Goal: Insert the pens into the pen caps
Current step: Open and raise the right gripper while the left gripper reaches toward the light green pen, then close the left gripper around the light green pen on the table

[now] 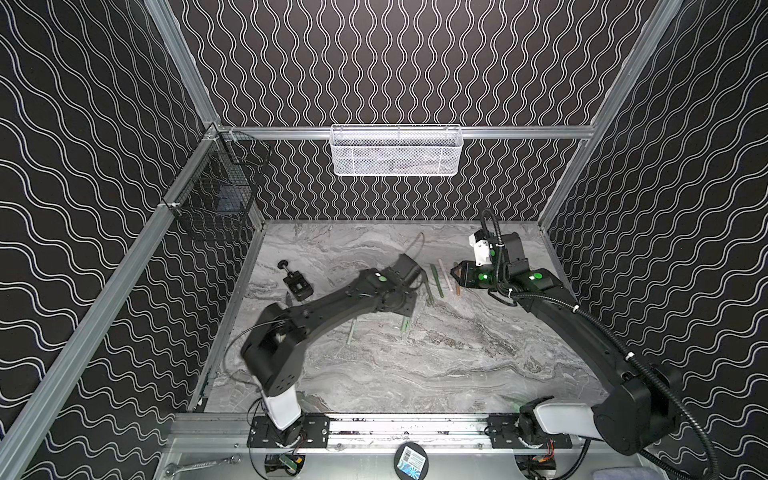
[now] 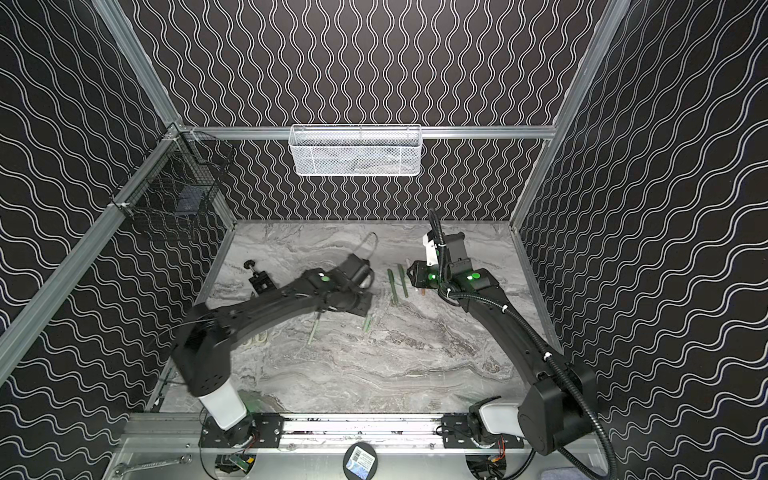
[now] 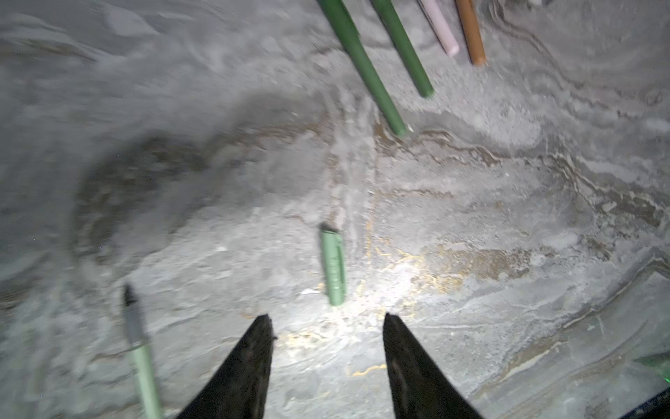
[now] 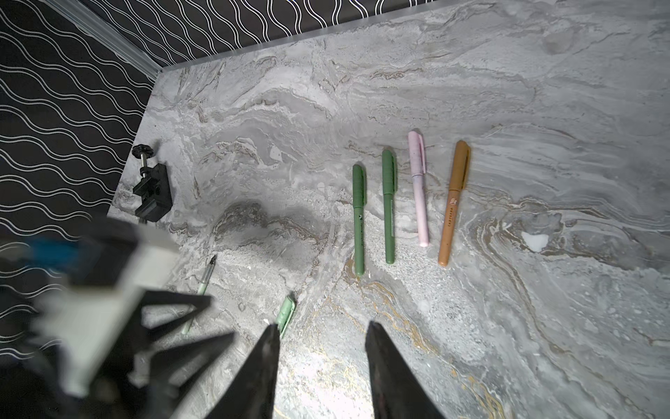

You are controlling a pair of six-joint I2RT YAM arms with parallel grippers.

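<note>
Four pens lie side by side with pen caps on: two dark green (image 4: 359,217) (image 4: 388,206), one pink (image 4: 418,188) and one gold-brown (image 4: 453,203). An uncapped pale green pen (image 3: 139,352) with a dark tip lies apart from them, also seen in a top view (image 1: 351,332). A loose pale green cap (image 3: 333,266) rests on the marble a little ahead of my left gripper (image 3: 328,319), which is open and empty above the table. My right gripper (image 4: 322,326) is open and empty too, hovering near the row of capped pens (image 1: 455,272).
A black clamp (image 1: 297,282) stands at the table's left edge. A white mesh basket (image 1: 395,151) hangs on the back rail and a black wire basket (image 1: 216,191) on the left rail. The left arm looks blurred in both top views.
</note>
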